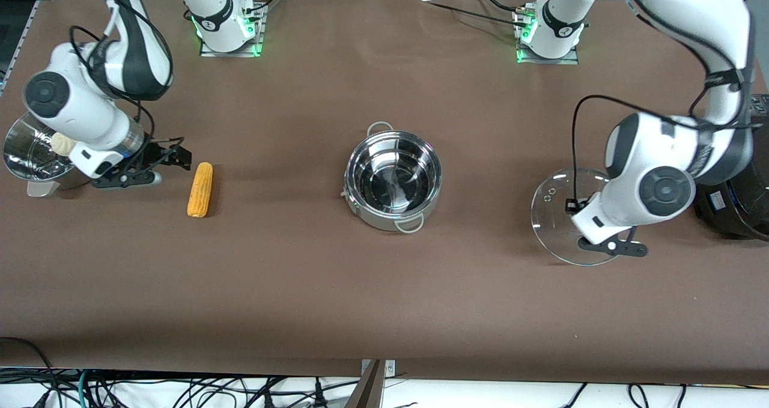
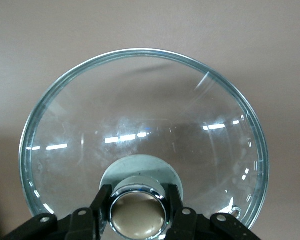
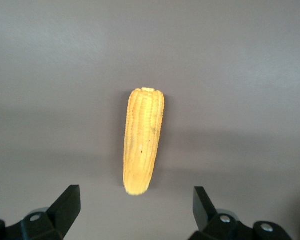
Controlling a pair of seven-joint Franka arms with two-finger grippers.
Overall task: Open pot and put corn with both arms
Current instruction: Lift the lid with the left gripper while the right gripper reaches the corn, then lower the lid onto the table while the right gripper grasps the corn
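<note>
My right pincer [image 1: 171, 155] is hanging wide open beside one yellow-orange corn [image 1: 200, 189] lying on the bench [image 1: 384, 300]. One shiny lidless pot [image 1: 393, 179] is sitting mid-bench. My left pincer [image 2: 138, 210] is gripping the knob [image 2: 138, 214] of one glass lid [image 1: 559, 216].

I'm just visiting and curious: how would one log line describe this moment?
pot: open, empty | lid: gripped by left gripper, over table | corn: on table | right gripper: open beside corn

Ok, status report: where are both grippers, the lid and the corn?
Left gripper shut on lid knob, beside open pot. Right gripper open, short of corn lying on table. Nothing in the way.
</note>
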